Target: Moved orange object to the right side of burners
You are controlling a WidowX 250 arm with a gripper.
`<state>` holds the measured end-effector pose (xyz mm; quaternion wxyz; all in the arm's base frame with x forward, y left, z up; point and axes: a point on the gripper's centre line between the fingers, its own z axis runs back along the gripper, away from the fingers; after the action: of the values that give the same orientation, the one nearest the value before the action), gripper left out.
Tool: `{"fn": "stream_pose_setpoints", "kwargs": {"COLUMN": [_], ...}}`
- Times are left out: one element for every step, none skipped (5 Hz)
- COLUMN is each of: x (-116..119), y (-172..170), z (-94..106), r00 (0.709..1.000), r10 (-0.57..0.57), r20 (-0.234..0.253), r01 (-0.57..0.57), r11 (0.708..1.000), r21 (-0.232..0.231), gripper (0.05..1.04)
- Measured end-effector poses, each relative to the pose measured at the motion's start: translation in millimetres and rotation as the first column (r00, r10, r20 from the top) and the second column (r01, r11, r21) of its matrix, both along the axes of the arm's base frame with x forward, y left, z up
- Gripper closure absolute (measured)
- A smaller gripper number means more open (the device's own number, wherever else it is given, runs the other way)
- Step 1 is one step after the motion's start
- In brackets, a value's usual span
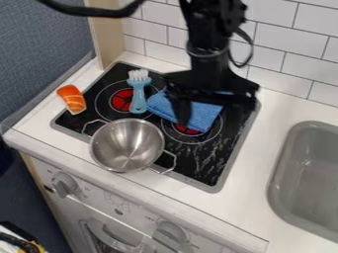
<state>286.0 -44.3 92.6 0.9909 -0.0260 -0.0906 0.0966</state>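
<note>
1. Step in hand: prob. release of the blue cloth. Orange toy sushi piece (72, 99) is seen on the worktop (267, 143), just beside the hob (212, 170) at the view's L, i.e. on the opp. side from the target.
2. Gripper (215, 113): held over the R-hand burner (187, 129) & the folded blue cloth (201, 116), well apart from the sushi piece. Jaws are spread, w/ nothing seen pinched b/w them; contact w/ cloth can't be told.
3. Other items: scrub brush (138, 96) is laid across the L-hand burner (121, 100), bristles toward the tiled wall (284, 44). Steel pot (127, 147) is set at the hob's front L, handles out to both sides.
4. Next move, as judged: arm to be taken toward the view's L, kept high enough for brush & pot to be cleared, then lowered over the sushi piece. Jaws to be lined up across its narrow width, as it's angled on the worktop.
5. Risk: brush or near pot handle could be clipped en route; a smooth, rounded piece may be rolled or squeezed out if pinched off-centre.
6. After grasp: lift req'd, carry over hob, release on the worktop strip b/w hob & sink (304, 168). Too far R & it'd be dropped in the sink.
</note>
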Motion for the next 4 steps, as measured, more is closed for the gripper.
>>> {"fn": "stream_pose_setpoints", "kwargs": {"x": [-0.7, 3.5, 7.9, 2.2], "y": [29.6, 65.9, 114.3, 157.2], "z": [4.7, 13.3, 18.0, 16.4], "r00": [0.982, 0.920, 0.838, 0.771], "r10": [0.187, 0.392, 0.544, 0.636], "r20": [-0.015, 0.028, 0.044, 0.045], "r01": [-0.186, -0.392, -0.545, -0.636], "r11": [0.982, 0.914, 0.829, 0.762], "r21": [0.028, 0.102, 0.122, 0.125], "gripper": [0.084, 0.084, 0.084, 0.084]}}
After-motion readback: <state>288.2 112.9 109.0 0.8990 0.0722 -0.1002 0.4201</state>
